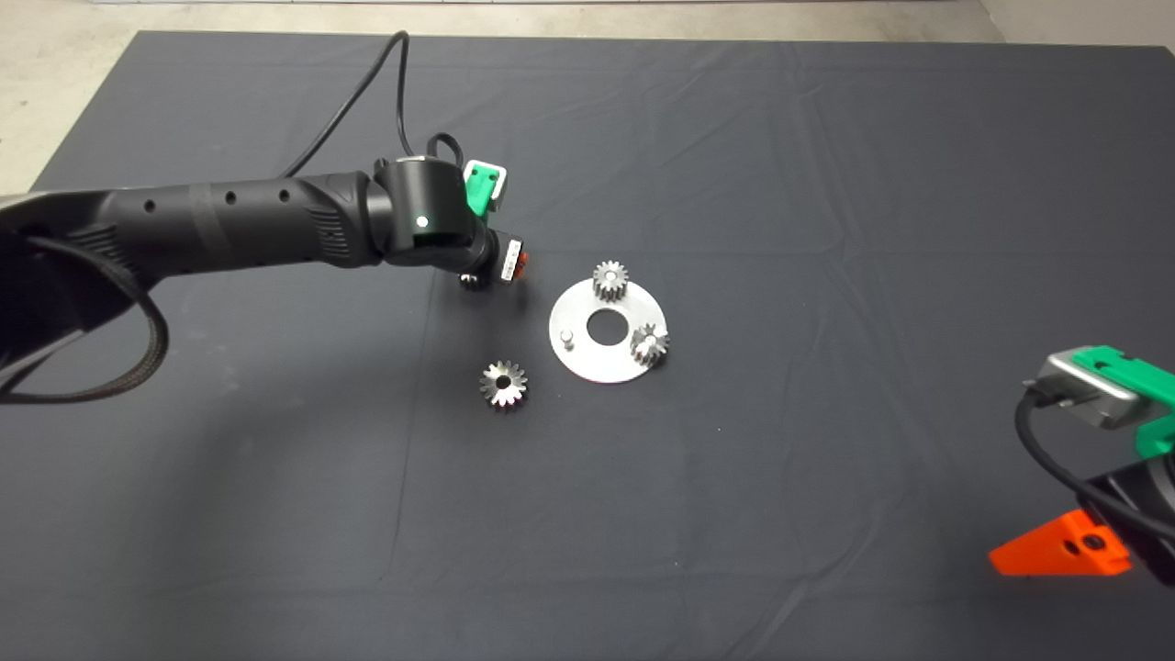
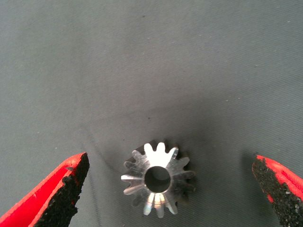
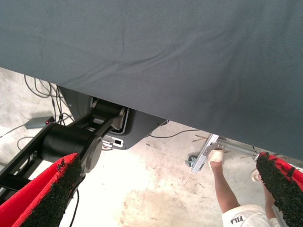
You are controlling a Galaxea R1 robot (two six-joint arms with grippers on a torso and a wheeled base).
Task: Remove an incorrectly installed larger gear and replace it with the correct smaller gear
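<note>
The larger gear (image 1: 503, 383), shiny and star-like with a dark centre hole, lies flat on the mat just left of the round steel plate (image 1: 597, 367). Two compact gears (image 1: 609, 278) (image 1: 649, 344) sit on that plate, and a bare peg (image 1: 568, 337) stands at its left side. My left gripper (image 1: 496, 268) hangs over the mat up and left of the plate, mostly hiding the smaller gear (image 1: 470, 281). In the left wrist view the left gripper (image 2: 170, 161) is open, and the smaller gear (image 2: 158, 179) lies flat between the two pads, touching neither.
My right gripper (image 1: 1056, 551) is parked at the mat's lower right edge. Its wrist view shows the right gripper (image 3: 168, 170) open over the mat's edge, with the floor, cables, a black stand (image 3: 71, 142) and a person's leg (image 3: 222, 184) beyond.
</note>
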